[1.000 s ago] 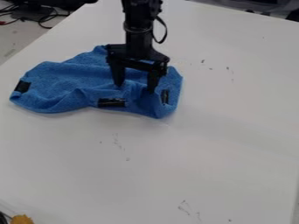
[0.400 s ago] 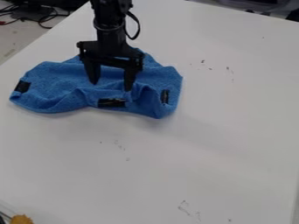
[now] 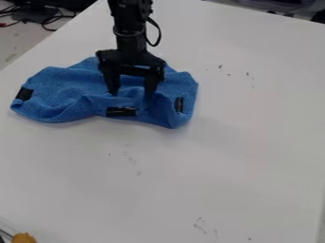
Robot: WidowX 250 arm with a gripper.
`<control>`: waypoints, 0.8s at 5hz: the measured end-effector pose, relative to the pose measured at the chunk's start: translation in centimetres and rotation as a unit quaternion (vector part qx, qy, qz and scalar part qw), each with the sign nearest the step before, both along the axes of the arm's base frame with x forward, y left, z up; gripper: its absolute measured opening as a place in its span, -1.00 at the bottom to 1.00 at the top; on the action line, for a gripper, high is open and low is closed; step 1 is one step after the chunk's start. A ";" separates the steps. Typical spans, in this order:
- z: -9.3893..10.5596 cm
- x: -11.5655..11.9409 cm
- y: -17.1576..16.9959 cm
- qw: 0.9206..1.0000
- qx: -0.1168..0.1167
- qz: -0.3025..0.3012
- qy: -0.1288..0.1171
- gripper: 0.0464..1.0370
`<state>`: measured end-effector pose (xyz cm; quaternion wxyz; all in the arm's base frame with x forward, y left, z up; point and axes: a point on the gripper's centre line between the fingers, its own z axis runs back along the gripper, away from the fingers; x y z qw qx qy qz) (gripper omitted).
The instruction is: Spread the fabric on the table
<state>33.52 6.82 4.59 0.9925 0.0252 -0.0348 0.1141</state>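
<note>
Partially, spreading is judged achieved: the blue fabric (image 3: pixel 60 95) is laid out at the upper left of the white table (image 3: pixel 222 175), but creases are noted along its near edge and right end. The gripper (image 3: pixel 132 97) is positioned over it, fingers parted, nothing visibly clenched. Flattening remains to be completed.

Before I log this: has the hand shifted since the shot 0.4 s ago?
Yes. The hand sits slightly farther toward the image's right and a little lower, closer to the dark specks on the white table.
</note>
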 end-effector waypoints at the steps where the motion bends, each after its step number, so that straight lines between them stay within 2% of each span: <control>1: -0.4 -0.2 -0.3 1.000 -0.005 0.004 -0.001 0.92; 2: -1.3 -1.0 -0.6 1.000 -0.015 0.012 0.005 0.82; 4: -2.0 -1.4 -0.7 0.999 -0.028 0.018 -0.001 -0.37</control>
